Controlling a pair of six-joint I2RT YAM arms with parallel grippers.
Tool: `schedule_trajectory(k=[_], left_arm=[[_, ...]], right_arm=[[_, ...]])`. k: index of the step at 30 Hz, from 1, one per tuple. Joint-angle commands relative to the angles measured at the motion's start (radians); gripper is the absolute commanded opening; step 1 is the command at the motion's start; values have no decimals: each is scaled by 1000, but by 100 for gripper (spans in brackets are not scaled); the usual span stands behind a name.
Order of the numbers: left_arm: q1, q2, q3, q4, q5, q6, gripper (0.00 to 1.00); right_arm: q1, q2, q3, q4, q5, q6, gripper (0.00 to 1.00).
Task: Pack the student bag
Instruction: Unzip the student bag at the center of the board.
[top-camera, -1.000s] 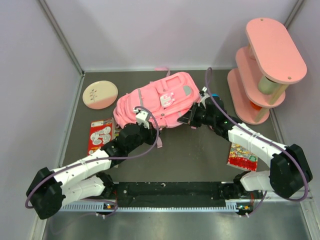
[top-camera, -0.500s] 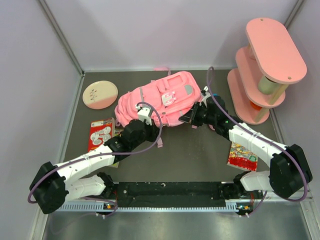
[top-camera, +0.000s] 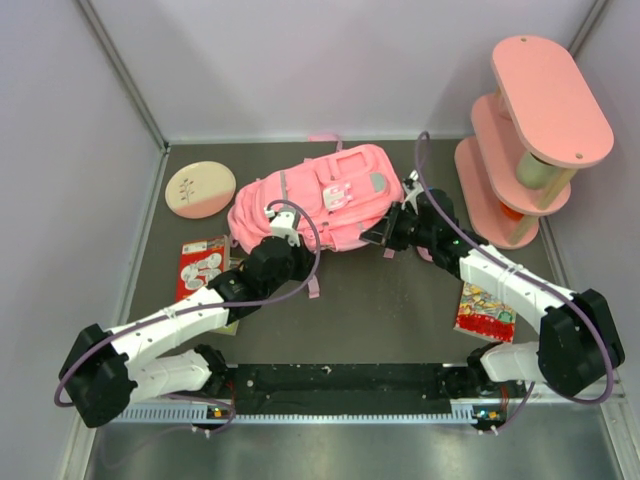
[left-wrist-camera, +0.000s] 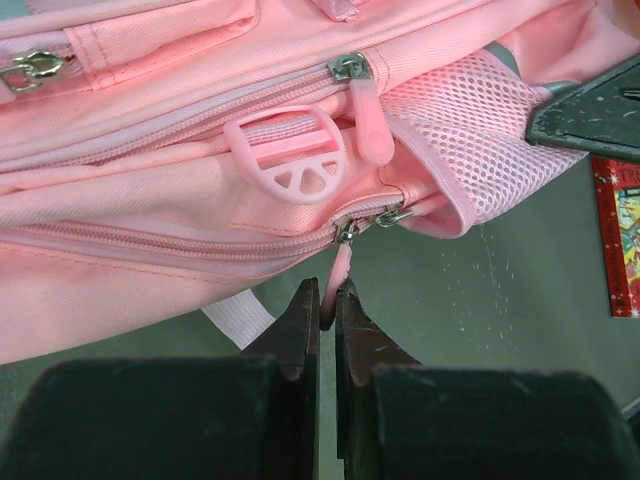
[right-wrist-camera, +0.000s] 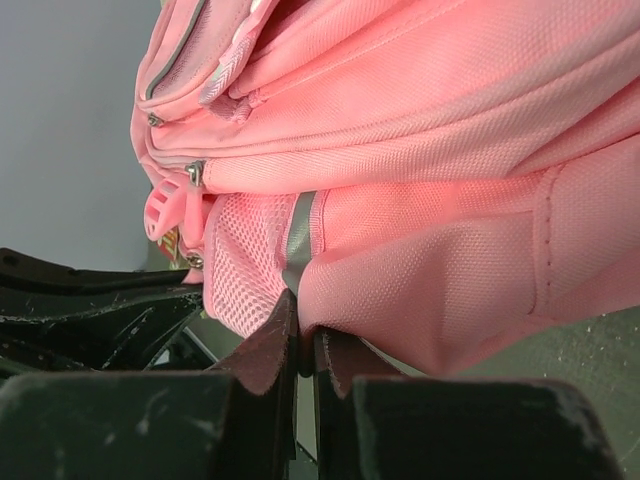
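The left gripper (left-wrist-camera: 326, 300) is pinched shut on the pink zip pull (left-wrist-camera: 340, 268) hanging from the bag (left-wrist-camera: 150, 200). The right gripper (right-wrist-camera: 298, 312) is clamped on a fold of the bag's lower edge beside its mesh pocket (right-wrist-camera: 245, 265).

From above, the bag (top-camera: 320, 195) lies flat just 12 o'clock of the table's centre, with the left gripper at its 7 o'clock edge and the right at its 4 o'clock edge.

Packing looks barely begun. The zip seen from the left wrist reads closed, and the loose things lie outside the bag: a disc (top-camera: 200, 190) at 10 o'clock, one book (top-camera: 203, 270) at 9 and another (top-camera: 485, 310) at 4. I judge that opening the bag is the step in hand.

The left arm stretches low from 7 o'clock toward 1. The right arm reaches from 5 toward 11, gripper held above the table.
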Motion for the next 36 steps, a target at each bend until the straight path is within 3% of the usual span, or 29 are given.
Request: schedule_trajectory(k=[1, 12, 15, 17, 21, 24, 28, 31, 36], left_arm=[[76, -18, -7, -286, -396, 37, 0], [76, -18, -8, -339, -310, 23, 0], [76, -33, -11, -288, -220, 62, 0], [76, -27, -5, -256, -122, 74, 0], [68, -4, 10, -207, -14, 69, 0], [56, 19, 25, -202, 17, 68, 0], [33, 34, 53, -202, 49, 80, 0], [-2, 47, 79, -201, 75, 94, 0], [-102, 80, 136, -204, 95, 131, 0]], right_arm=[[-145, -47, -11, -49, 232, -103, 0], [-153, -16, -36, -12, 213, -90, 0], [-153, -2, -48, 10, 140, -80, 0], [-151, 6, -88, 66, 44, -22, 9], [-122, -26, -194, 151, -3, 83, 54], [-71, -68, -273, 200, 24, 166, 68], [95, -117, -344, 258, 97, 299, 69], [201, -120, -399, 402, 182, 437, 70], [286, -62, -422, 576, 354, 561, 79]])
